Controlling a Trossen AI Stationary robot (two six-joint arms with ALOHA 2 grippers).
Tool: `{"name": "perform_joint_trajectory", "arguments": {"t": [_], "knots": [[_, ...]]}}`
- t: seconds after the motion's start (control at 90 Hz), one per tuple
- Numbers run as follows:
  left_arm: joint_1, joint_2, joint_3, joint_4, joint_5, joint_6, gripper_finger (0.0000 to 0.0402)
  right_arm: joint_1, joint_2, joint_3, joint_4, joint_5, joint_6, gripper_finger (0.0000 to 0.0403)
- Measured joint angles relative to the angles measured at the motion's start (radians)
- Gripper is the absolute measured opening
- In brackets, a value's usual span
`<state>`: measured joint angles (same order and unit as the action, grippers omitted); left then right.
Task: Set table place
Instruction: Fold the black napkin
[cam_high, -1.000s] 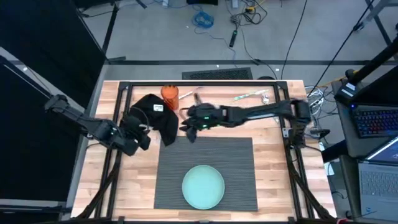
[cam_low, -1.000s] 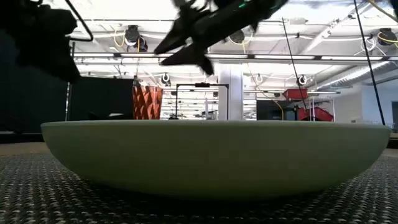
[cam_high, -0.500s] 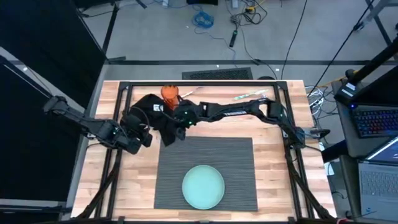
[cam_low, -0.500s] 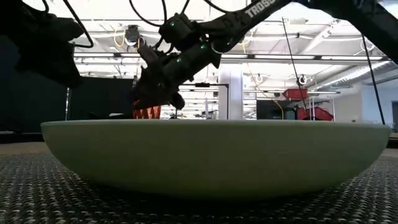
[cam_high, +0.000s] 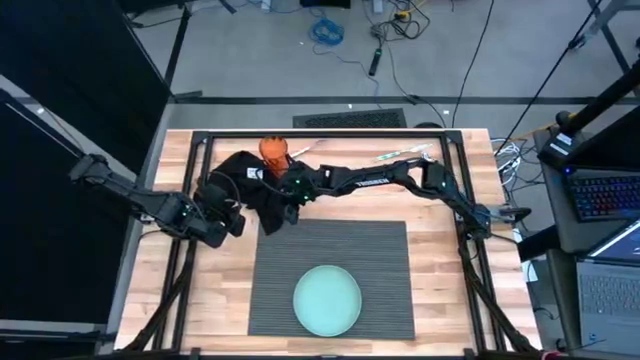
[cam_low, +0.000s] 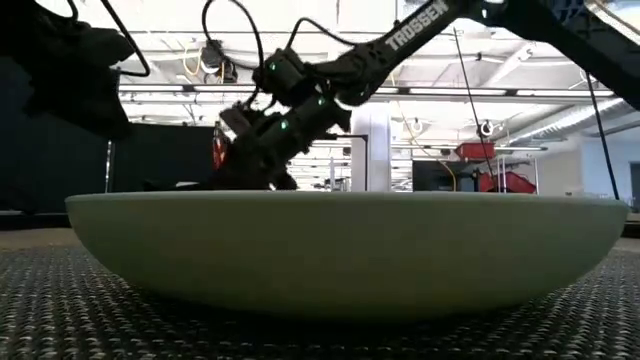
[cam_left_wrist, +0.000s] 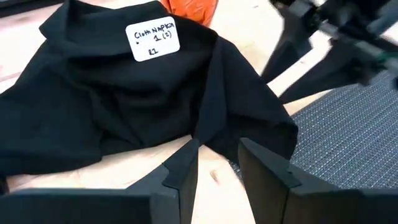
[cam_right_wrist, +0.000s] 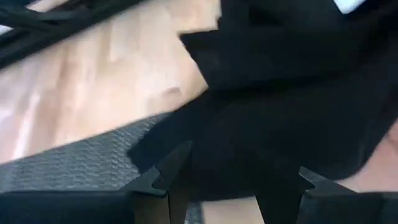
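Over the last second the right arm has stayed almost still at the black napkin (cam_high: 250, 182), and its right gripper (cam_high: 285, 197) is low onto the cloth's near edge, just beyond the placemat (cam_high: 380, 250). That suggests the napkin is the next piece to be set beside the teal plate (cam_high: 327, 299), which sits on the mat's near half.

The right wrist view shows the fingers spread wide around dark fabric, gripping nothing yet. The left wrist view reveals the napkin's white label (cam_left_wrist: 152, 40) and the left gripper (cam_left_wrist: 217, 163), narrowly parted and empty, waiting beside the cloth. The orange cup (cam_high: 273, 150) (probably ribbed plastic) stands behind.
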<state>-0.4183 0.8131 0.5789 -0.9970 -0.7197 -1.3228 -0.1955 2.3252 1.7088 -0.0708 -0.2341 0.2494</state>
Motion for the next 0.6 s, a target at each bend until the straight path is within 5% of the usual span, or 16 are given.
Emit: {"name": "perform_joint_trajectory", "arguments": {"t": [0.3,0.6], "knots": [[0.000,0.000,0.000,0.020,0.000,0.000,0.0099,-0.004,0.031,0.000,-0.086,-0.011,-0.008,0.0134],[0.000,0.000,0.000,0.015,0.001,0.002,0.0099,0.000,-0.035,0.001,-0.385,-0.002,-0.065,0.0134]]}}
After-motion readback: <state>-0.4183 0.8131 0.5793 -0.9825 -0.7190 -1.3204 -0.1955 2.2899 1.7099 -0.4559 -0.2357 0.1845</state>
